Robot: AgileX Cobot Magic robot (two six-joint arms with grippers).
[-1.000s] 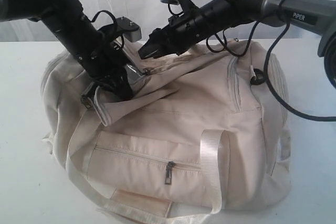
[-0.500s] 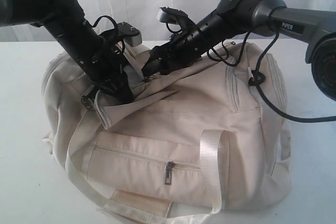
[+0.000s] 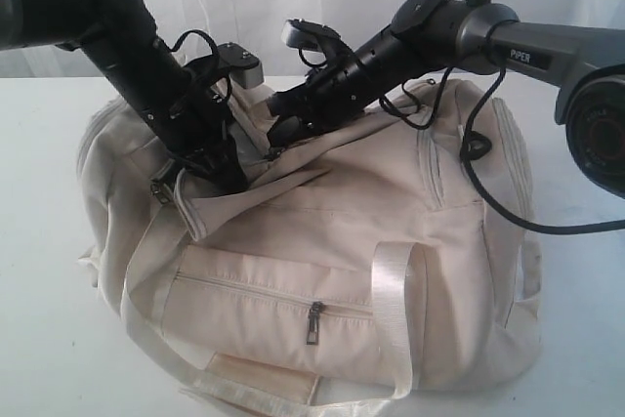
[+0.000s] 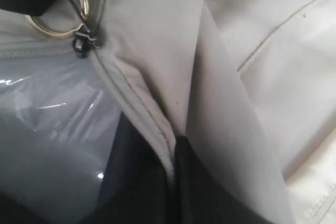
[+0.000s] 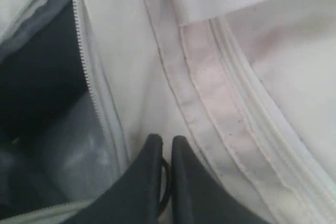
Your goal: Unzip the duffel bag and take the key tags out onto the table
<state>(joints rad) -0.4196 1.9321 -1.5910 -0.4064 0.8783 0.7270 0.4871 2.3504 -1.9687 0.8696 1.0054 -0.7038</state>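
While the duffel bag [image 3: 391, 202] sits in the middle of the white desk [image 3: 39, 339], its front pocket facing the desk's near edge, both arms lean down onto its top, towards the far-left part of it. The left hand [image 3: 220, 158] is pressed into a raised fold of cream fabric beside the top zip. In the left wrist view its dark fingers [image 4: 142, 192] are closed together on the bag's zip edge, with the seam running down between them. Beyond that edge the bag gapes a little, showing grey lining and a glossy clear film [image 4: 47, 119] inside; what lies under the film cannot be made out.

The right hand [image 3: 278, 129] reaches across from the right and meets the bag just beside the left hand. Its fingertips [image 5: 147, 161] stand almost together, leaving only a slit, and a thin loop shows in that slit. The left wrist view shows the zip pull ring [image 4: 50, 34], gold-coloured, disappearing under a dark finger at the slider, so the right hand is closing on that ring. Beside it the zip teeth [image 5: 86, 77] border a dark opening.

The front pocket's own pull [image 3: 314, 321] hangs closed, and a pale webbing handle [image 3: 391, 290] loops over the front panel towards the near edge.
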